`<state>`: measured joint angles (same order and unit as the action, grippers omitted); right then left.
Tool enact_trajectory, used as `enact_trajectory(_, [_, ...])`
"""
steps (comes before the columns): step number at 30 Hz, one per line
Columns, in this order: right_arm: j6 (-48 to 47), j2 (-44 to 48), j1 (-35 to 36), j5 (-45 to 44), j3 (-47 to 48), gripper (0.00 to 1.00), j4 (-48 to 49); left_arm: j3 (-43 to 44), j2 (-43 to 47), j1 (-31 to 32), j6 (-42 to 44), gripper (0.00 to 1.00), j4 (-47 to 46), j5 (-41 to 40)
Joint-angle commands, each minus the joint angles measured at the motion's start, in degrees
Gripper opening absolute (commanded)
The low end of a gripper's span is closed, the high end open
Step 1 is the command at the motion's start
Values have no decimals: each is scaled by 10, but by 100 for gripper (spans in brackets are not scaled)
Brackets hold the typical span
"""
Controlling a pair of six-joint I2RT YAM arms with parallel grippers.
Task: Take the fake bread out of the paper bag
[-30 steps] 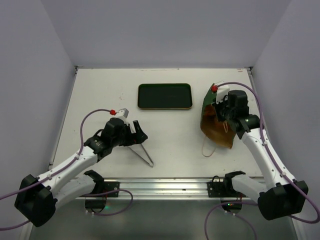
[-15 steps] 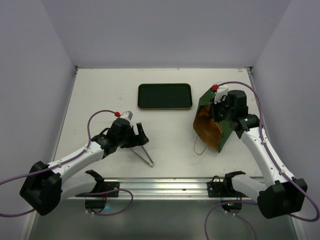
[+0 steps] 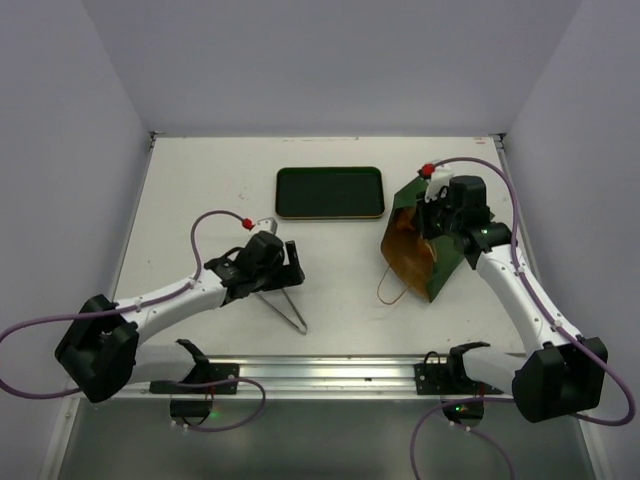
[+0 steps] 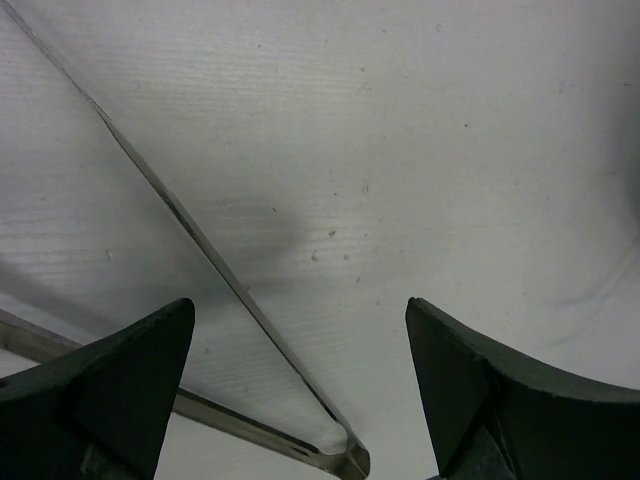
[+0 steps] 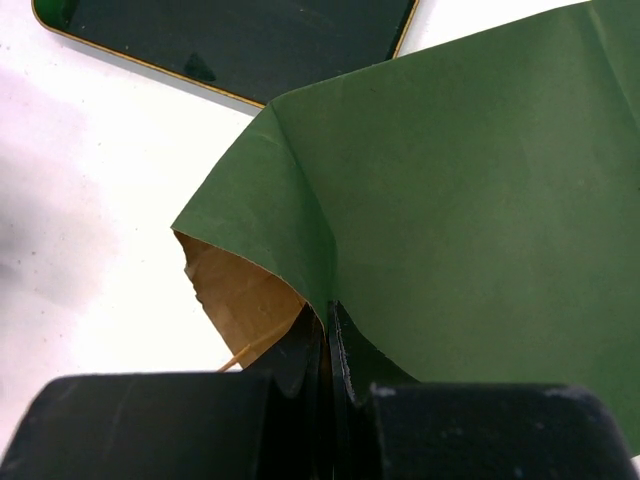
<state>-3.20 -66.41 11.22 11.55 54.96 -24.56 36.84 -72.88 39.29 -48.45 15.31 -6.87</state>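
On the right | right gripper (image 5: 328,350) pinching paper bag (image 5: 470,200) rim | left gripper (image 4: 298,310) spread above tongs (image 4: 200,238)

Camera layout: one fixed overhead view, two close wrist views.
The top view looks down and forward from above and behind the arm bases, covering the whole counter (image 3: 200,200). The left wrist view faces down, close over the tongs (image 4: 200,240). The right wrist view sits against the bag (image 5: 470,180), with a tray (image 5: 230,40) corner beyond. The top view shares all three.

The left claw (image 3: 288,267) has reached over the tongs (image 3: 291,308) while the paper bag (image 3: 408,250) swung leftward.
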Motion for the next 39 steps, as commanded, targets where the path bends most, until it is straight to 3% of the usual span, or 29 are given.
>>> enact_trajectory(1, [15,4,1,2,20,0,49,51,39,27,-48,92,59,-83])
enact_trajectory(10, [19,24,0,-2,1,0,57,25,73,70,-280,96,210,-97])
enact_trajectory(15, [21,26,0,0,0,0,57,35,19,115,-385,91,248,-120])
enact_trajectory(22, [22,42,-1,-4,-10,0,57,94,-117,122,-430,91,265,-141])
enact_trajectory(30, [21,51,-1,-5,-18,0,59,115,-163,116,-461,90,251,-169])
enact_trajectory(39, [21,57,-1,-6,-23,0,64,108,-199,108,-539,81,270,-171])
